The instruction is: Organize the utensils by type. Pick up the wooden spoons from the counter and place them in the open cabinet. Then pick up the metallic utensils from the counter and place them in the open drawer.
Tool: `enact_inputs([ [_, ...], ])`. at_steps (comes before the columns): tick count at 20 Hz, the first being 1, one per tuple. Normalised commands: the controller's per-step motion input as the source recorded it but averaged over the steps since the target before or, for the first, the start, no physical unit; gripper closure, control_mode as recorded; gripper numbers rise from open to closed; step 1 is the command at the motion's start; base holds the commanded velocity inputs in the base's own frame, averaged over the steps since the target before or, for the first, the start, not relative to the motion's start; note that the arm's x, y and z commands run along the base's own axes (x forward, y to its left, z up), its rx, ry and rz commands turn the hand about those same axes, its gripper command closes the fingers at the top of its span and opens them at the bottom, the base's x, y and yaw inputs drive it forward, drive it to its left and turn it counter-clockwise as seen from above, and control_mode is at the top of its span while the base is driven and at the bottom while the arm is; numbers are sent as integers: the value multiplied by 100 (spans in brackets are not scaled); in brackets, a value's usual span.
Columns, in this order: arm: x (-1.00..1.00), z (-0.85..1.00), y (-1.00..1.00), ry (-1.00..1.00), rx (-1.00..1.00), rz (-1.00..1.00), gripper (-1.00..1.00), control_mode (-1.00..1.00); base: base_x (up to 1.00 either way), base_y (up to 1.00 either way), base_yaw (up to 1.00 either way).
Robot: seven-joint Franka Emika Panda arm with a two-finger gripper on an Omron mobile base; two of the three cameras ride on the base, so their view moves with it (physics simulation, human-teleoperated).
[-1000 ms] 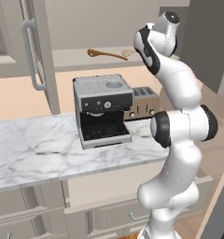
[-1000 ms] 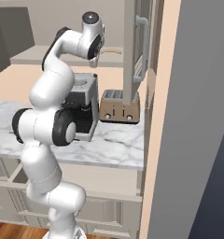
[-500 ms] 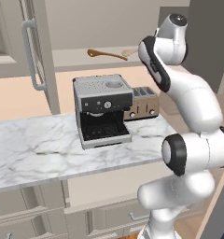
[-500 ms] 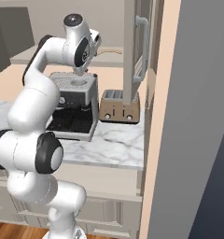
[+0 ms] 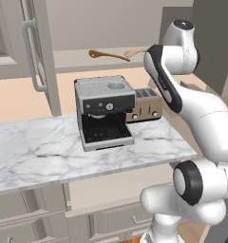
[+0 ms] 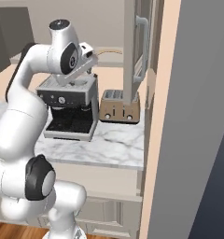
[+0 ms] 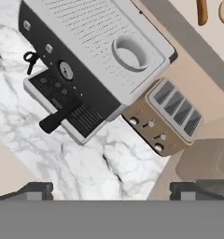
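marble counter (image 5: 35,152), espresso machine (image 5: 104,111), toaster (image 5: 145,104)

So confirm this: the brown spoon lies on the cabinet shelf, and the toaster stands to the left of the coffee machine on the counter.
Not quite. The brown spoon does lie on the cabinet shelf, but the toaster stands to the right of the coffee machine on the counter, touching or nearly touching it. The left base view shows this.

I count two wooden spoons (image 5: 108,55) on the cabinet shelf (image 5: 78,60), and on the counter (image 5: 40,152) one coffee machine (image 5: 105,110) and one toaster (image 5: 145,104) near its back edge
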Motion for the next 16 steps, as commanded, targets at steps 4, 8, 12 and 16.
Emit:
enact_inputs([
  [4, -60, -55, 19, 20, 21, -27, -100, -100, 0, 0, 0],
  [8, -47, -60, 16, 20, 24, -25, -100, -100, 0, 0, 0],
  [12, -34, -68, 15, 20, 23, -21, -100, -100, 0, 0, 0],
  [16, -26, -57, 12, 21, 23, -17, -100, -100, 0, 0, 0],
])
